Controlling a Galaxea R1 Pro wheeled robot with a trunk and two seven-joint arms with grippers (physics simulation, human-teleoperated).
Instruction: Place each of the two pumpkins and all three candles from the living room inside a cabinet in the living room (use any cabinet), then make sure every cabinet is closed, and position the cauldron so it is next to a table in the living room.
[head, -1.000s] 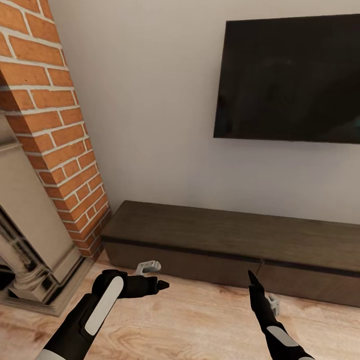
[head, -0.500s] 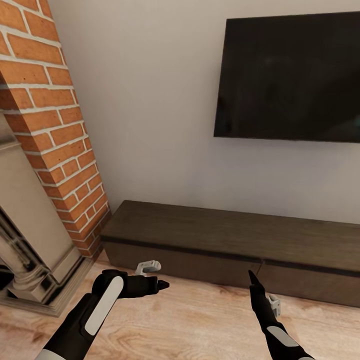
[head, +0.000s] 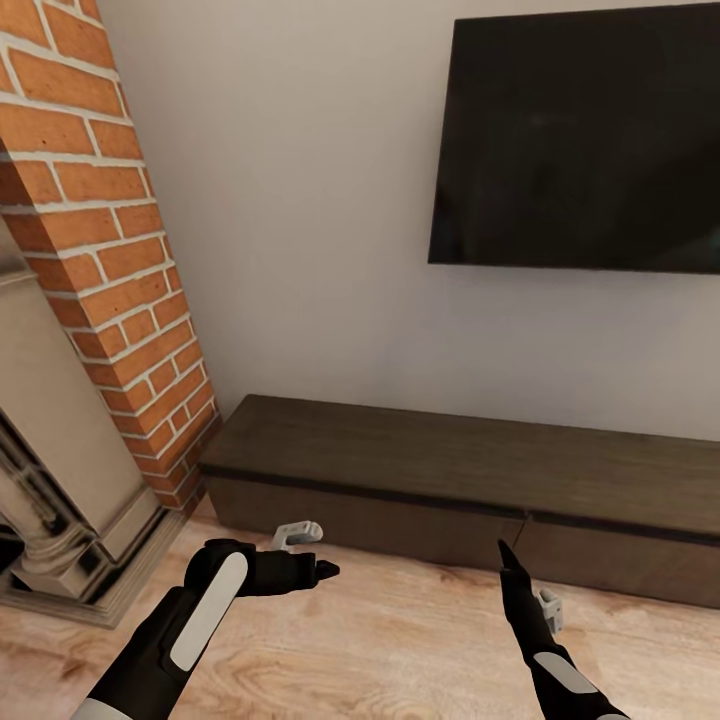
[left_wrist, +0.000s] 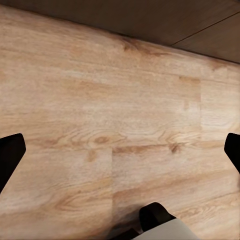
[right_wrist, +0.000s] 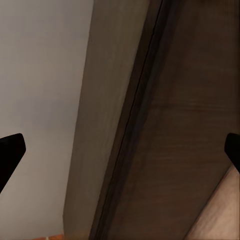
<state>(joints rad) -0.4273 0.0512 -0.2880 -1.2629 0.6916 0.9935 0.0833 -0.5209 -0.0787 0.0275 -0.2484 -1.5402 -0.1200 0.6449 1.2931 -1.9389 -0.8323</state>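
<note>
We are facing the cabinet (head: 470, 490), drawers all shut, lying just ahead of both grippers with its long axis running across our front. Right gripper (head: 512, 562) is pointing at the front near the seam between two drawer fronts and looks nearer; left gripper (head: 322, 571) is hanging over the floor (head: 400, 640), turned sideways. Both are empty with fingers spread, tips sitting at the frame edges in each wrist view. Right wrist view is showing the cabinet's top edge and front panel (right_wrist: 175, 150) up close; left wrist view is giving mostly floor planks.
</note>
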